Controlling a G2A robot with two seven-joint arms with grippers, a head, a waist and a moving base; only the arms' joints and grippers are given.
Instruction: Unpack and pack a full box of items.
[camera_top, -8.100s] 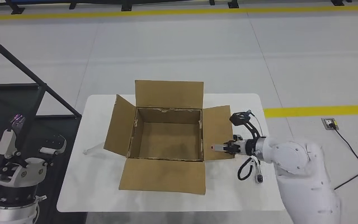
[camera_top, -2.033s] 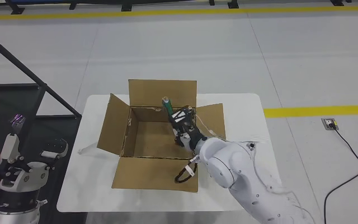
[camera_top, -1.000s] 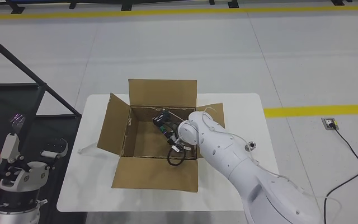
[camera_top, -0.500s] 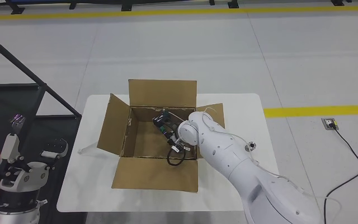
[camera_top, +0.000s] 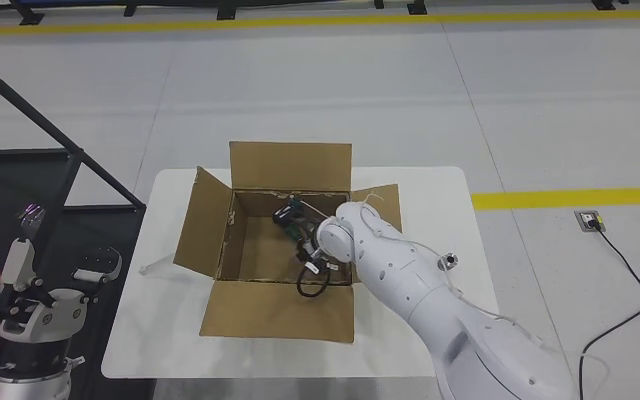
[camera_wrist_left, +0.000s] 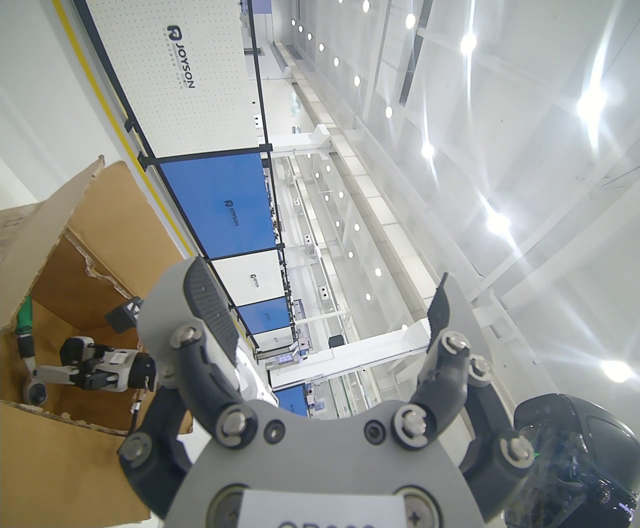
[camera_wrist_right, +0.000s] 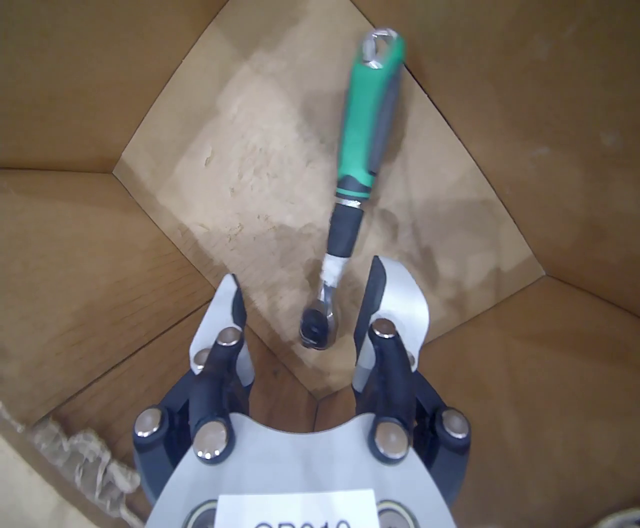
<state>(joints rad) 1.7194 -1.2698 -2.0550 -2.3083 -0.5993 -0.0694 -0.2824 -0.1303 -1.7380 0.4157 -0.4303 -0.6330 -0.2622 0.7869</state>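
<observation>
Matt brown cardboard box (camera_wrist_right: 190, 200), floor scuffed; ratchet (camera_wrist_right: 367, 130) glossy metal head, green-grey plastic grip.

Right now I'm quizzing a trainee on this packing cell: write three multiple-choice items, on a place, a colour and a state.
1. Where is the ratchet wrench? A) inside the box B) on a folded-out flap C) outside it altogether
2. Its handle's colour? A) red B) green C) yellow
3. The right claw is? A) open B) shut on the wrench C) shut, empty
Key: 1 A, it lies on the box floor; 2 B, green grip; 3 A, fingers apart above the wrench head.
</observation>
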